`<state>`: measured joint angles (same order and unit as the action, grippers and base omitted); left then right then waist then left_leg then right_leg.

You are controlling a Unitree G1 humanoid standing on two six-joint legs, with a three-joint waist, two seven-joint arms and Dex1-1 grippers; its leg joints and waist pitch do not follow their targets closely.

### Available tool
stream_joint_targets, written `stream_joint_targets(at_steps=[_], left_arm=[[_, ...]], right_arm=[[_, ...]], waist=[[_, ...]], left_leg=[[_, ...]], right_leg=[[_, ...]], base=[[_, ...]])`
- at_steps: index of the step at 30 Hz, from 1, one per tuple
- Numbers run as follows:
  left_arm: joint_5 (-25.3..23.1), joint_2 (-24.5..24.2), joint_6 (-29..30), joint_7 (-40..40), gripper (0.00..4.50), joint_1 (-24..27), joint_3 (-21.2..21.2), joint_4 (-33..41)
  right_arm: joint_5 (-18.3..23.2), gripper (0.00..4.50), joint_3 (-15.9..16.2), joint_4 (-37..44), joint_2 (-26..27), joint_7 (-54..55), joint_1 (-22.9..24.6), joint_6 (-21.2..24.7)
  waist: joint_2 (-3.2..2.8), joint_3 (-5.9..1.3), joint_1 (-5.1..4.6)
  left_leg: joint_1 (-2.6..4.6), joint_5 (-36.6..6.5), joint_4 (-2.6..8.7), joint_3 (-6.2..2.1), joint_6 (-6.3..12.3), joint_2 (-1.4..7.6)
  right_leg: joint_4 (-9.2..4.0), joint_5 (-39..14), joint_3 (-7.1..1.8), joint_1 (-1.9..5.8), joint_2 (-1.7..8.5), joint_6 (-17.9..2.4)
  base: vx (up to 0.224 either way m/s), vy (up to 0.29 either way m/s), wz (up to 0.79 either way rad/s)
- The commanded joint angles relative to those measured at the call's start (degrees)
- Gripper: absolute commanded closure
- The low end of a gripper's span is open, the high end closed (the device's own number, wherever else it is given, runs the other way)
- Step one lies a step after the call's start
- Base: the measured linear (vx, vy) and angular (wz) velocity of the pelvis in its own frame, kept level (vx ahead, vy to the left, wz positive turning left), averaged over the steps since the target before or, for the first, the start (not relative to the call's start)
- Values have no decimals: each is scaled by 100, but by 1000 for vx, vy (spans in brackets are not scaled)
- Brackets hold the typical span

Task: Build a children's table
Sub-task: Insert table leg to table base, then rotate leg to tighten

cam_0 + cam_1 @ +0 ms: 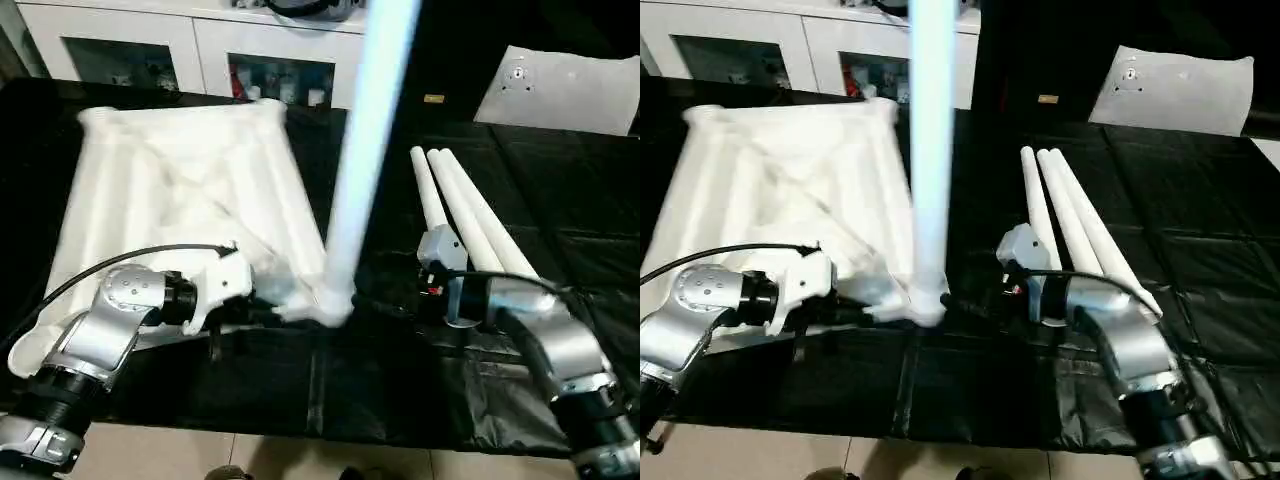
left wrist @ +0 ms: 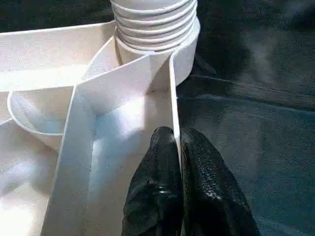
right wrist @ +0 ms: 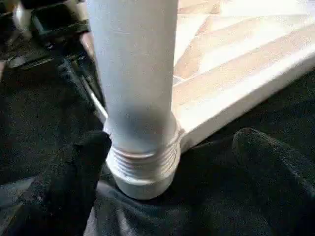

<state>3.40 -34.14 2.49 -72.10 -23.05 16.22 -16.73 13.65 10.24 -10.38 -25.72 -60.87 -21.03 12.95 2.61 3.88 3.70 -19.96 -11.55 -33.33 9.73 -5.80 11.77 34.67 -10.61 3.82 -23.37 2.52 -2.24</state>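
The children's table's white tabletop [image 1: 180,190] lies underside up on the black-covered table. One white leg [image 1: 365,150] stands upright in its near right corner socket [image 2: 155,29], threads showing at the base. My left gripper [image 2: 178,142] is shut on the tabletop's rim wall just beside that socket. My right gripper [image 3: 172,147] stands open around the leg's base, one black finger [image 3: 74,182] close against the threads and the other finger [image 3: 270,167] well apart. Three loose legs [image 1: 465,215] lie side by side to the right, behind my right arm.
A white pillow-like block [image 1: 565,90] sits at the back right. White cabinets [image 1: 200,50] stand behind the table. The black cover [image 1: 400,380] reaches the front edge, with floor below. A cable loops over my left forearm [image 1: 110,320].
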Motion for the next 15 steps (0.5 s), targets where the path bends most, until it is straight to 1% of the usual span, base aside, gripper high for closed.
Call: stream_joint_targets(at_steps=[1,3,4,5,6,7,8,12,13,14,15], left_arm=[[72,47,-157,-390,450,-77,306,62],[53,38,-193,-477,450,-97,362,80],[57,43,-190,-557,450,-102,396,96],[48,51,-204,-584,450,-109,410,97],[31,58,-225,-597,450,-121,415,86],[31,58,-225,-597,450,-121,415,86],[23,62,-233,-599,450,-125,417,78],[-20,65,-304,-623,450,-149,440,18],[-33,66,-328,-632,450,-154,449,5],[-34,67,-330,-635,450,-154,450,4],[-43,69,-341,-646,450,-157,456,-4]], right_arm=[[-22,4,119,-100,-97,-264,-76,-39],[-34,4,173,-160,-109,-362,-122,-88],[-51,4,245,-277,-73,-439,-193,-152],[-51,4,302,-338,-57,-536,-227,-176],[-53,4,377,-394,-46,-666,-257,-186],[-53,4,377,-394,-46,-666,-257,-186],[-57,4,409,-421,-41,-720,-268,-190],[-64,4,516,-600,81,-887,-366,-219],[-89,4,558,-728,145,-927,-427,-254],[-91,20,562,-744,151,-932,-434,-262],[-111,20,596,-864,200,-969,-488,-301]], waist=[[-16,-378,-20],[-10,-379,-24],[-2,-377,-26],[11,-385,-26],[7,-376,-32],[3,-377,-34],[22,-388,-22],[12,-411,-22],[32,-418,-22],[32,-418,-22],[29,-422,-17]], left_leg=[[13,-453,332,17,427,169],[3,-508,324,13,395,167],[-7,-590,322,6,367,166],[-3,-595,318,5,356,168],[-10,-636,312,3,344,162],[-4,-662,312,2,337,163],[1,-629,304,5,331,169],[1,-545,300,-3,329,175],[3,-511,297,-2,333,176],[3,-511,297,-2,333,176],[3,-487,296,-2,330,175]], right_leg=[[-338,-828,-348,354,497,-1067],[-339,-911,-343,356,500,-1070],[-348,-1097,-341,359,505,-1021],[-348,-1135,-338,360,504,-1007],[-363,-1265,-337,354,510,-978],[-369,-1341,-334,350,509,-966],[-373,-1377,-338,353,508,-923],[-337,-1161,-328,344,500,-977],[-318,-1051,-327,344,496,-1020],[-318,-1051,-327,344,496,-1020],[-308,-1004,-328,350,497,-1032]], base=[[0,0,0],[0,0,0],[0,0,0],[0,0,0],[0,0,0],[0,0,0],[0,0,0],[0,0,0],[0,0,0],[0,0,0],[0,0,0]])
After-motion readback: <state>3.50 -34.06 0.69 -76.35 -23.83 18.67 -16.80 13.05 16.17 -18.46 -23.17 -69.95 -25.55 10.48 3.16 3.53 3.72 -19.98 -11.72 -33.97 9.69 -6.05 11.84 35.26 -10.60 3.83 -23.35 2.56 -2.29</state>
